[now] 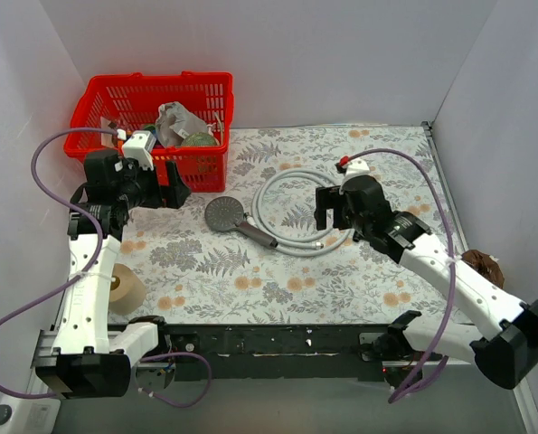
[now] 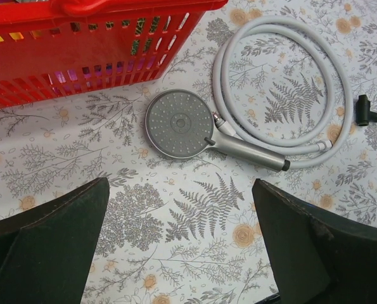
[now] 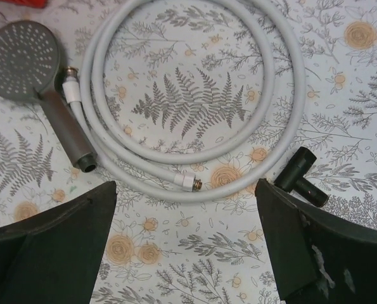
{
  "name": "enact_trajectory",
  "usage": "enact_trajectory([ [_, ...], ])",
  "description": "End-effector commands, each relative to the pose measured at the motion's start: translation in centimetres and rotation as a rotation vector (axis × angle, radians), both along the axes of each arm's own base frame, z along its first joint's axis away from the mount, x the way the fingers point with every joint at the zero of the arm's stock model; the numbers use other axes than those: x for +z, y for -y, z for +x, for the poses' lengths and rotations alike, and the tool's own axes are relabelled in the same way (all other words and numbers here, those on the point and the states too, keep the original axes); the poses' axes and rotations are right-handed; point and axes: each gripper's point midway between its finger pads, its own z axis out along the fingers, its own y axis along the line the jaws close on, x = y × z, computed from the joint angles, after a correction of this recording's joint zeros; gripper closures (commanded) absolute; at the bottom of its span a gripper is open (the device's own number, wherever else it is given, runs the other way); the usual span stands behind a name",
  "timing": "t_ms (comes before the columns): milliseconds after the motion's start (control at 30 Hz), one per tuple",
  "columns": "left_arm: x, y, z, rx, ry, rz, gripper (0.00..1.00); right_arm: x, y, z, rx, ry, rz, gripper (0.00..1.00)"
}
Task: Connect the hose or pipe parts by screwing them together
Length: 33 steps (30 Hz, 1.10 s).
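Note:
The grey round-faced shower head (image 1: 225, 213) lies face up mid-table, its slim handle pointing right and toward me. The whitish-grey hose (image 1: 256, 206) lies coiled just right of it, unconnected. In the left wrist view the shower head (image 2: 178, 123) and hose (image 2: 274, 24) lie beyond my open left gripper (image 2: 180, 187), which holds nothing. In the right wrist view one hose end nut (image 3: 189, 183) lies just ahead of my open, empty right gripper (image 3: 185, 190), and the other nut (image 3: 72, 92) rests beside the shower head (image 3: 22, 60). From above, the left gripper (image 1: 165, 192) hovers by the basket and the right gripper (image 1: 327, 210) over the coil's right side.
A red basket (image 1: 151, 90) with odds and ends stands at the back left. A small black T-shaped part (image 3: 299, 177) lies by the hose's right edge. A tape roll (image 1: 124, 287) sits near the left arm. White walls close in the floral mat.

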Motion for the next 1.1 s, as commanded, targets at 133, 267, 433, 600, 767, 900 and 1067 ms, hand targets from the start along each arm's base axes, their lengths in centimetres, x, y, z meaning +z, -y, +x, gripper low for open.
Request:
enact_trajectory([
  [133, -1.5, 0.6, 0.0, -0.048, -0.014, -0.002, 0.02, -1.6, -5.0, 0.9, 0.146, 0.05, -0.132, 0.05],
  [267, -2.6, 1.1, 0.3, -0.073, -0.065, -0.027, 0.02, -3.4, -8.8, 0.9, 0.241, 0.055, -0.199, 0.15],
  [433, -3.9, 1.6, 0.4, -0.074, -0.114, -0.076, 0.02, -4.6, -13.2, 0.5, 0.357, 0.12, -0.297, 0.18],
  [600, -5.0, 1.8, 0.6, -0.057, -0.148, -0.107, 0.02, -7.5, -16.6, 0.7, 0.444, 0.132, -0.385, 0.22],
  [767, -4.7, 1.9, 0.5, -0.057, -0.152, -0.121, 0.02, -10.3, -18.6, 1.1, 0.49, 0.1, -0.428, 0.27],
  [900, -4.7, 1.8, 0.5, -0.053, -0.15, -0.114, 0.02, -12.1, -19.2, 1.1, 0.508, 0.075, -0.443, 0.28],
  [1067, -4.8, 2.0, 0.0, -0.064, -0.153, -0.123, 0.02, -14.4, -19.4, 0.9, 0.533, 0.039, -0.472, 0.35],
])
